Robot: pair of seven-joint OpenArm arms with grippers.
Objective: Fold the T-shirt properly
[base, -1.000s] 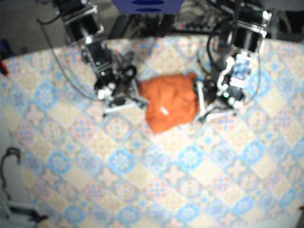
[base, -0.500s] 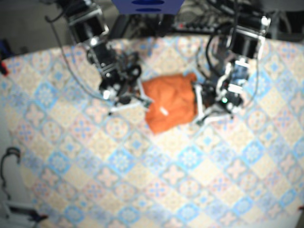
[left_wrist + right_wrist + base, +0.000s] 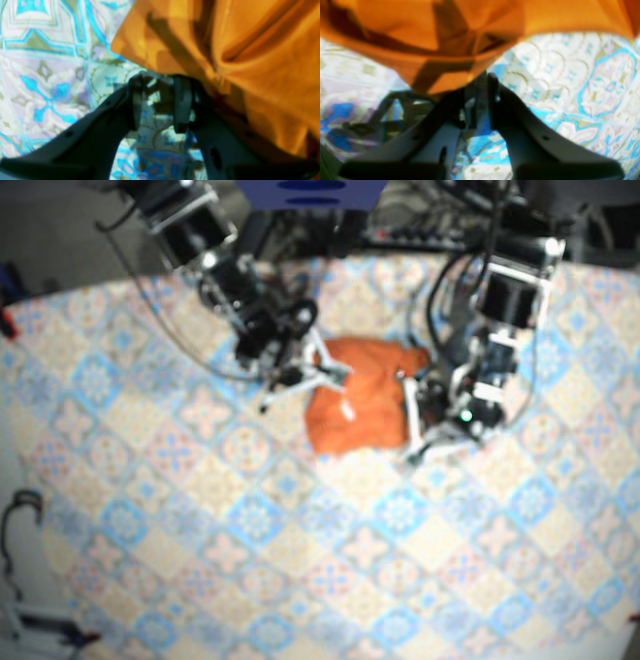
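Observation:
The orange T-shirt (image 3: 358,408) lies bunched in a compact bundle at the middle back of the table. My right gripper (image 3: 318,372) sits at its upper left corner. In the right wrist view the right gripper (image 3: 476,81) has its jaws almost together at a hanging fold of the shirt (image 3: 450,37), with nothing between them. My left gripper (image 3: 412,420) rests at the shirt's right edge. In the left wrist view the left gripper (image 3: 158,86) stands open with tablecloth showing in the gap. The shirt (image 3: 250,50) lies just beyond and to the right of its fingers.
A patterned blue and cream tablecloth (image 3: 300,560) covers the table. Cables and dark equipment (image 3: 420,220) crowd the back edge behind both arms. A blue object (image 3: 310,192) sits at the top centre.
The right gripper has moved right onto the shirt's left corner. The left gripper has shifted slightly left against the right edge. The bundle looks narrower than before.

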